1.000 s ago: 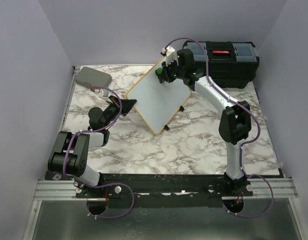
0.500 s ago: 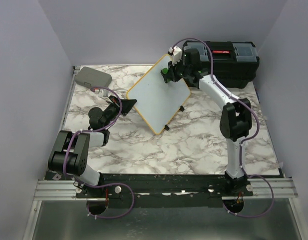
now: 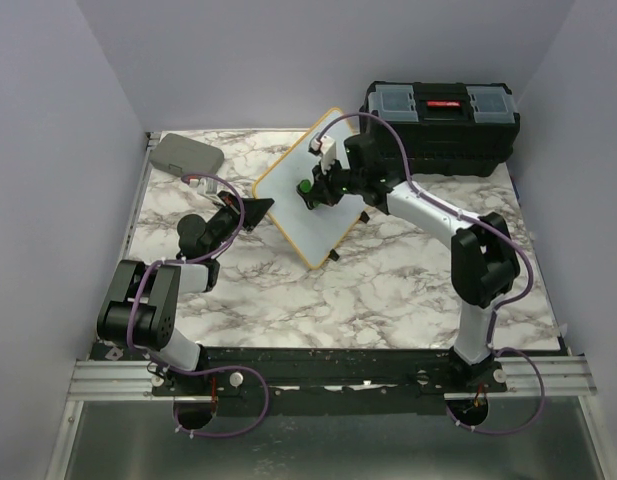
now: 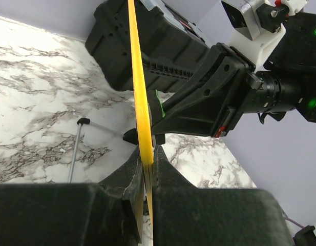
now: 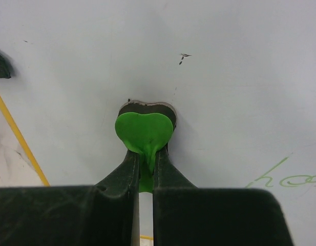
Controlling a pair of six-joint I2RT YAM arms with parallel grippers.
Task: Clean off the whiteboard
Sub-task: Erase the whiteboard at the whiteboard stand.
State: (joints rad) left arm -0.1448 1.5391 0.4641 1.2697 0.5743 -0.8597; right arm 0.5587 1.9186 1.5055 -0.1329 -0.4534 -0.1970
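The whiteboard [image 3: 313, 205], white with a thin yellow frame and black feet, stands tilted at the middle of the marble table. My left gripper [image 3: 258, 212] is shut on its left frame edge [image 4: 142, 133], seen edge-on in the left wrist view. My right gripper [image 3: 306, 190] is shut on a green heart-shaped eraser [image 5: 143, 132] and presses it flat against the white board surface [image 5: 224, 92]. Faint green handwriting [image 5: 280, 177] shows at the lower right of the right wrist view. A small dark mark [image 5: 183, 57] sits above the eraser.
A black toolbox [image 3: 443, 125] with a red latch stands at the back right, behind the board; it also shows in the left wrist view [image 4: 147, 46]. A flat grey case [image 3: 186, 155] lies at the back left corner. Purple walls enclose the table.
My right gripper has moved with the green eraser from the board's upper right corner down and left across its face. The left gripper and the board have stayed put.
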